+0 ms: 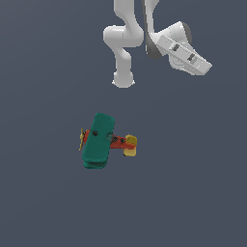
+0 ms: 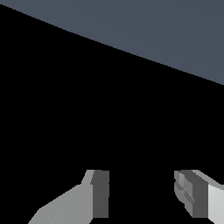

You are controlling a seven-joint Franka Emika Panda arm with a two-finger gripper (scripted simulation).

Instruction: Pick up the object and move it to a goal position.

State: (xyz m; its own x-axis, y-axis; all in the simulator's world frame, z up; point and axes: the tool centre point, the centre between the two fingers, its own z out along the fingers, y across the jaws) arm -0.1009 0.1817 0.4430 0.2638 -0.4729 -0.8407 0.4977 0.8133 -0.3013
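The object (image 1: 99, 141) is a small toy biplane with broad teal-green wings, a red body, a yellow tail and a yellow propeller. It lies flat on the grey floor (image 1: 193, 169) in the exterior view, its propeller toward that view's left. My gripper (image 1: 193, 59) hangs high, far from the plane, toward the exterior view's upper right. In the wrist view the gripper (image 2: 142, 194) is open: two grey fingers (image 2: 100, 194) stand well apart with nothing between them. The plane is out of the wrist view, which holds only black void and a strip of floor.
The white arm's base and links (image 1: 123, 48) stand at the top of the exterior view, behind the plane. The dark grey floor runs all around the plane.
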